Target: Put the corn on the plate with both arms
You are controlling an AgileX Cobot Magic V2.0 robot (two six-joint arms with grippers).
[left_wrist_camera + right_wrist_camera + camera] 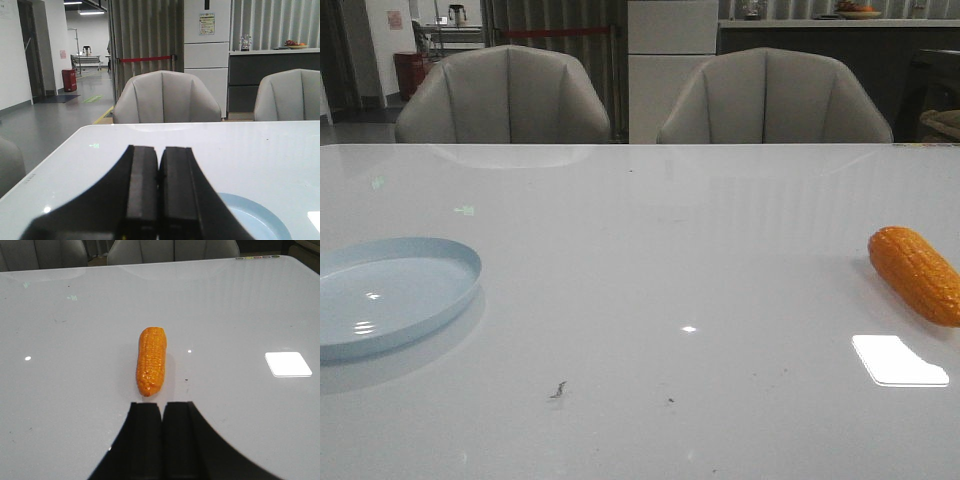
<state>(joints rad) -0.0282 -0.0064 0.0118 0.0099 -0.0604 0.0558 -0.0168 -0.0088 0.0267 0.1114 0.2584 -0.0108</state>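
Closest to the lens in the left wrist view: left gripper (159,172), both black fingers pressed flat together, nothing between them. Pale blue plate (260,220) lies on the white table (200,145) just beyond and to one side of those fingertips, partly hidden behind them; it holds nothing. In the front view the plate (390,295) sits at the table's left edge, cut by the frame.

Two grey chairs (505,95) stand at the table's far side. A bright window reflection (898,360) shows on the tabletop near the right edge.

Right gripper (162,412): fingers closed against each other, holding nothing. Corn (151,367) lies flat on the table directly ahead of the fingertips, some way off and well below them, its long axis in line with them. Front view puts the corn (918,275) at the far right, well apart from the plate. Neither arm shows in the front view.
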